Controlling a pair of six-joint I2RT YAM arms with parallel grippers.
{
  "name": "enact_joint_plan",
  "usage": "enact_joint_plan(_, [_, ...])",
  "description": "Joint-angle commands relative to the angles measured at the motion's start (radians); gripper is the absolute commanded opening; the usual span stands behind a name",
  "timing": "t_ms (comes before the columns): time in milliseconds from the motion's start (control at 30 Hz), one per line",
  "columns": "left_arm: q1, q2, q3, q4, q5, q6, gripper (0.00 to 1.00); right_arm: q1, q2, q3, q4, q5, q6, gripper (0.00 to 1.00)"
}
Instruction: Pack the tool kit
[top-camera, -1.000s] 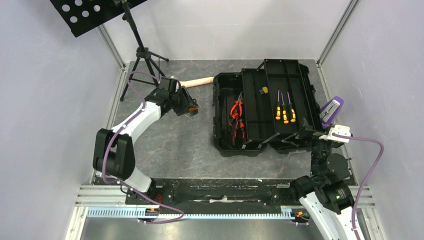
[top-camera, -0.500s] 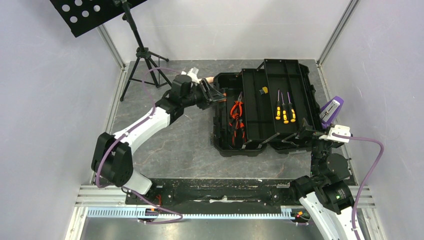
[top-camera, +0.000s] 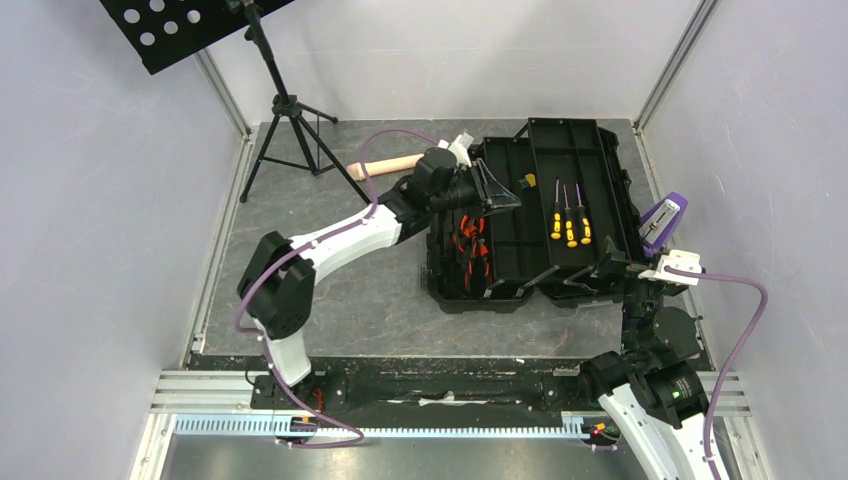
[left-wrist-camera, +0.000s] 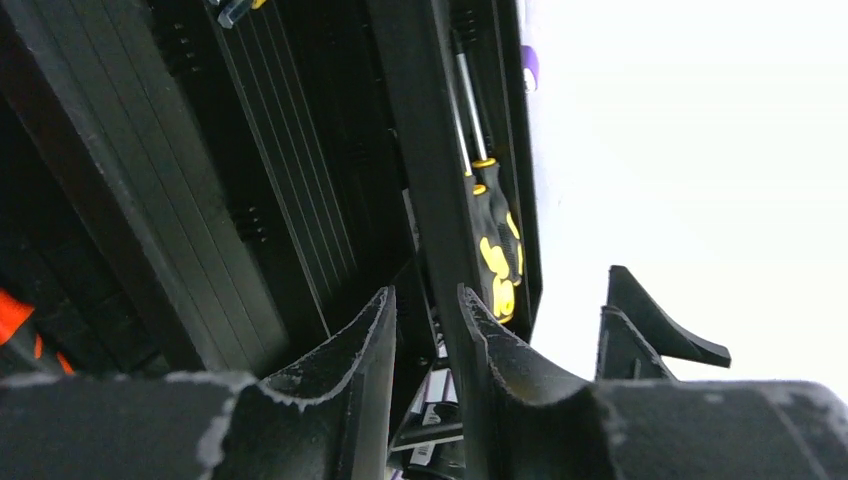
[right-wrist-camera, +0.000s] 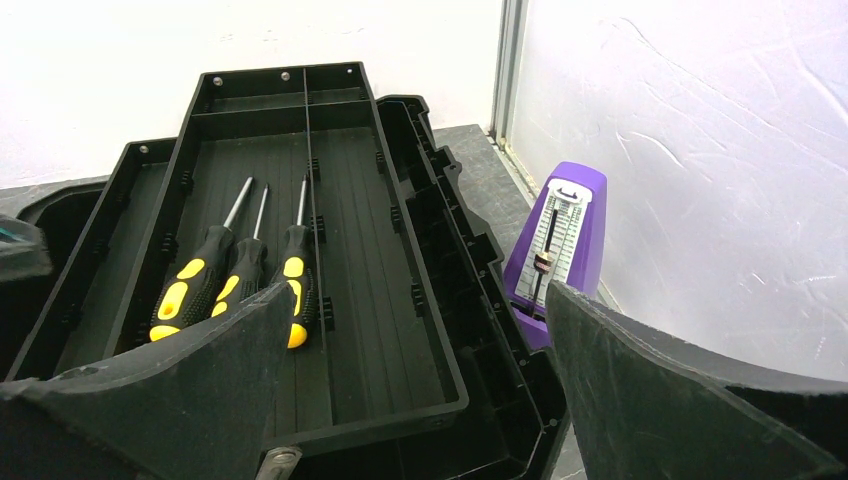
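The black toolbox (top-camera: 462, 300) lies open at the right of the table, with its tray (right-wrist-camera: 452, 372) swung out. Orange and black pliers (top-camera: 472, 238) lie in the left part, partly under my left arm. Three yellow and black screwdrivers (top-camera: 568, 225) lie in the tray and also show in the right wrist view (right-wrist-camera: 235, 285) and the left wrist view (left-wrist-camera: 497, 250). My left gripper (top-camera: 518, 205) reaches over the box's middle; its jaws (left-wrist-camera: 425, 295) stand a narrow gap apart and hold nothing. My right gripper (top-camera: 620, 265) is wide open and empty (right-wrist-camera: 420, 288) at the box's near right corner.
A purple metronome (top-camera: 663, 218) stands right of the box by the wall (right-wrist-camera: 555, 240). A beige cylindrical handle (top-camera: 385, 166) lies left of the box. A tripod (top-camera: 290, 110) stands at the back left. A small yellow and black item (top-camera: 527, 181) lies in the box.
My left arm has swung right from the beige handle to over the middle of the toolbox, covering part of the pliers. The right arm has not moved.
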Motion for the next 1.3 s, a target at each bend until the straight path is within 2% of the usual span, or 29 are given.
enact_joint_plan(0, [-0.029,0.064,0.085,0.034,-0.014,-0.061,0.34,0.004,-0.011,0.023,0.021,0.015,-0.004,0.98])
enact_joint_plan(67, [-0.01,0.036,0.075,-0.003,-0.008,-0.035,0.34,0.004,-0.009,0.031,0.017,0.017,-0.008,0.98])
enact_joint_plan(133, [0.011,-0.035,0.031,-0.079,-0.093,0.031,0.35,0.004,0.001,0.043,0.015,0.015,-0.017,0.98])
enact_joint_plan(300, [0.026,-0.115,0.117,-0.528,-0.408,0.277,0.44,0.004,0.015,0.044,0.022,-0.009,0.002,0.98])
enact_joint_plan(467, [0.014,-0.058,0.201,-0.745,-0.473,0.406,0.53,0.004,0.013,0.057,0.019,-0.005,0.004,0.98])
enact_joint_plan(600, [-0.046,0.047,0.272,-0.873,-0.535,0.443,0.54,0.004,0.019,0.072,0.01,-0.001,0.003,0.98])
enact_joint_plan(900, [-0.107,0.208,0.357,-0.899,-0.592,0.421,0.53,0.004,0.028,0.074,0.001,-0.004,0.011,0.98])
enact_joint_plan(1267, [-0.11,0.336,0.427,-0.905,-0.736,0.382,0.5,0.004,0.02,0.064,-0.006,0.006,0.006,0.98])
